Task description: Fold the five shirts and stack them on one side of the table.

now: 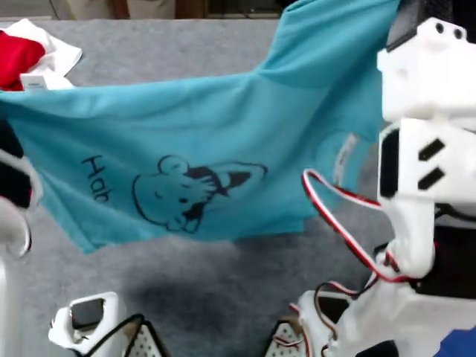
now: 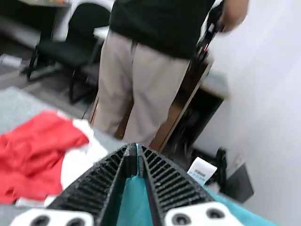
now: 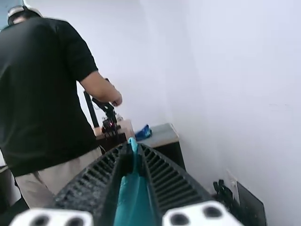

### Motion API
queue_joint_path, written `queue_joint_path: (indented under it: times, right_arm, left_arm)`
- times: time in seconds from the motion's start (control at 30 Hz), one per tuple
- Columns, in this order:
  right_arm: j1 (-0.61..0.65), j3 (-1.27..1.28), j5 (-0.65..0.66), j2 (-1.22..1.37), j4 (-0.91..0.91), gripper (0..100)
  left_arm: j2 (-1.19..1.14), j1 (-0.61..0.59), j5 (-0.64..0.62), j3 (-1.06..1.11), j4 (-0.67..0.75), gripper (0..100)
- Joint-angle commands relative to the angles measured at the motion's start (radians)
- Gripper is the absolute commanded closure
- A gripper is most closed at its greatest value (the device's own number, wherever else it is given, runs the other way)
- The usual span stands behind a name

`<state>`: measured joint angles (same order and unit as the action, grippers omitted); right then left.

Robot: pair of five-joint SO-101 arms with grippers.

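The teal shirt (image 1: pixel 201 141) was held up, spread above the grey table (image 1: pixel 223 297), one end clamped in the left gripper (image 2: pixel 137 151), the other clamped in the right gripper (image 3: pixel 133 148). Black lettering (image 1: pixel 97 178) and a cartoon figure (image 1: pixel 193 192) were printed across it. A red garment (image 1: pixel 18 56) was seen on the table's far corner.

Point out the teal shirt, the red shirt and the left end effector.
teal shirt (image 1: pixel 186 141): high view, plain cloth above the cartoon print.
red shirt (image 2: pixel 37 155): left wrist view, middle of the crumpled cloth.
left end effector (image 2: pixel 137 153): left wrist view, between its shut fingertips.
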<state>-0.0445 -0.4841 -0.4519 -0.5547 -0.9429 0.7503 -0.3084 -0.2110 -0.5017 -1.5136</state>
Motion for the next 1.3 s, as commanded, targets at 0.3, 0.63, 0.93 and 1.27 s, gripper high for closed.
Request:
queue_joint_path:
  times: [0.3, 0.63, 0.93, 1.27]
  right_arm:
    - [-0.015, 0.199, 0.038, 0.064, 0.132, 99.3]
    - [-0.015, 0.226, 0.038, 0.4, 0.367, 99.3]
    - [-0.015, 0.2, 0.038, 0.636, 0.686, 99.3]
    - [0.047, -0.061, 0.038, 0.797, 0.502, 99.3]
  left_arm:
    - [-0.002, -0.014, 0.003, 0.516, 0.374, 98]
    - [-0.068, -0.014, 0.008, 0.957, 0.965, 98]
    - [-0.361, -0.014, 0.041, 0.873, 1.085, 98]
    - [-0.751, 0.009, 0.038, 0.433, 0.882, 98]
